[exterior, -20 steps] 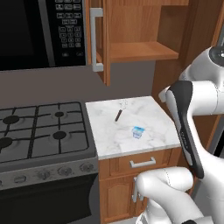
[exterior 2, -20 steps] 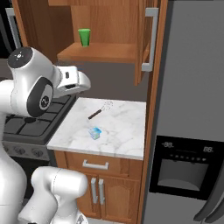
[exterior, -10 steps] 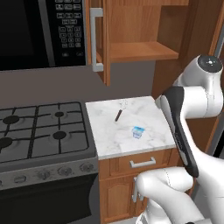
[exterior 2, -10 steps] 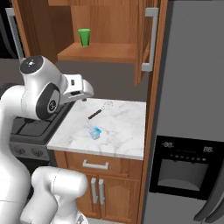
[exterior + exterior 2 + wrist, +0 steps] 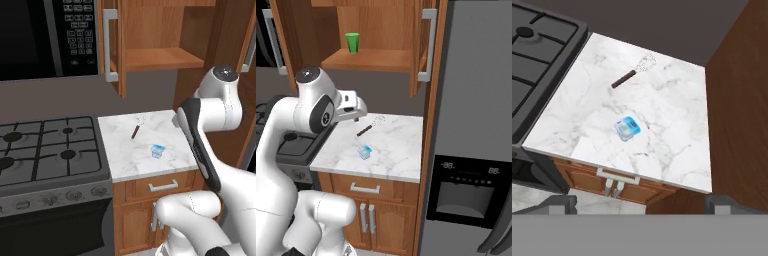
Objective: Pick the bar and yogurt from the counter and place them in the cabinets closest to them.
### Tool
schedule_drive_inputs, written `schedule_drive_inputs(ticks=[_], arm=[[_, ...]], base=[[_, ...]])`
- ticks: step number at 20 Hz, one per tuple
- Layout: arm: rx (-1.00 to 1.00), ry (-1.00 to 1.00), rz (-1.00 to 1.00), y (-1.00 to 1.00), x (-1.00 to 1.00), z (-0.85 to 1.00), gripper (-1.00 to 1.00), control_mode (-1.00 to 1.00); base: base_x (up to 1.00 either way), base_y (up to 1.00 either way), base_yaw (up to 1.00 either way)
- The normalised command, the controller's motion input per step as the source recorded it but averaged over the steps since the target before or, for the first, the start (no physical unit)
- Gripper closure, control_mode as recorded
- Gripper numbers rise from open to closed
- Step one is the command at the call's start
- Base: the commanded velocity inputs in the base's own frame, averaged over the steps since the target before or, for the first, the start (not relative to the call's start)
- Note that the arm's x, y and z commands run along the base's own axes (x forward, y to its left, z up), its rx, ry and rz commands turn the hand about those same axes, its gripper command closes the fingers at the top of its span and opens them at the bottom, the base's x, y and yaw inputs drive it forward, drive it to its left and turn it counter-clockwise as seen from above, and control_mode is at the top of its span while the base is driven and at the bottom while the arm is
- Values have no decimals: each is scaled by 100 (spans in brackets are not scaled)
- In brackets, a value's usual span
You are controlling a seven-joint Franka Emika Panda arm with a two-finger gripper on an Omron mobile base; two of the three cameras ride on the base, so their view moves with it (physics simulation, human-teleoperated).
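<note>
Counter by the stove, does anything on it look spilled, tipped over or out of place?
Nothing stands out. The yogurt sits upright near the middle of the counter, and a whisk lies flat behind it, apart from it. No spill shows.

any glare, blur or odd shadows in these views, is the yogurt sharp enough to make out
Left base view: even, flat lighting, no glare; the yogurt is small but crisp on the counter. Right base view: the open cabinets throw a soft shade on the wall below; the green cup reads clearly. Hand view: sharpest look at the yogurt, with a faint shadow under the whisk; no blur.
</note>
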Motion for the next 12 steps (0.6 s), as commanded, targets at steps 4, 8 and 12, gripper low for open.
schedule_drive_inputs(ticks=[4,8,12], arm=[[3,9,0,0,19,-32,-100,-100],[2,8,0,0,18,-31,-100,-100],[2,8,0,0,21,-33,-100,-100]], base=[[0,0,0],[0,0,0],[0,0,0]])
